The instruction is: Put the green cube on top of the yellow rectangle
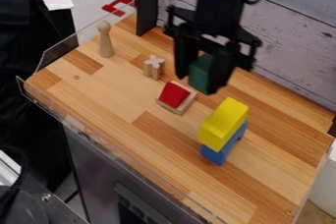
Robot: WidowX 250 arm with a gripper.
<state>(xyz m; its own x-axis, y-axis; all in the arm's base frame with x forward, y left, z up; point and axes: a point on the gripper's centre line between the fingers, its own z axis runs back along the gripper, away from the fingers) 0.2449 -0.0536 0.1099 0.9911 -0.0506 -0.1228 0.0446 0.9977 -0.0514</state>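
The black gripper (205,73) hangs down at the upper middle of the camera view, shut on the green cube (201,73), which sits between its two fingers. Lower and to the right lies the yellow rectangle (224,124), a long block resting on top of a blue block (226,145) with an arch-like cut in its side. The green cube is up and to the left of the yellow rectangle, apart from it.
A red triangular piece on a light wood block (175,97) stands left of the yellow block. Further back left are a small wooden cross-shaped piece (154,67) and a wooden peg figure (105,40). A grey plank wall (295,36) bounds the back; clear guards (108,150) line the front edge.
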